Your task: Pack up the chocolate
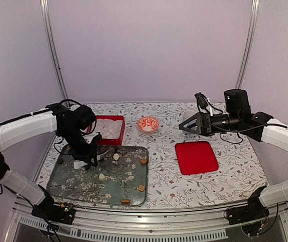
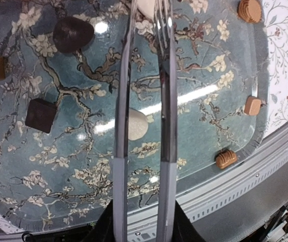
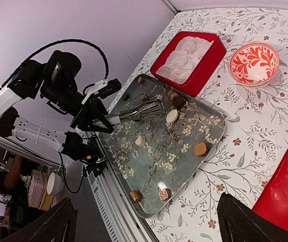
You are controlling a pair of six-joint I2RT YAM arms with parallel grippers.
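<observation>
Cream chocolate point(image 2: 135, 124) between tong tips | left hand point(image 2: 145, 30) part-closed, gripping the tongs | right hand apart

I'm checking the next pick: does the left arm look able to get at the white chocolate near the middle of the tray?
Probably yes. The left hand hangs over the tray, its long tongs pointing down above the white chocolate, and nothing lies on or against it.

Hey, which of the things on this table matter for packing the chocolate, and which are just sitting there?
For the job:
- chocolate pieces on the blossom-patterned tray
- red box lined with white paper cups
- red lid
- left gripper, its tongs over the tray

Just lying about:
- red-and-white bowl
- white cup
</observation>
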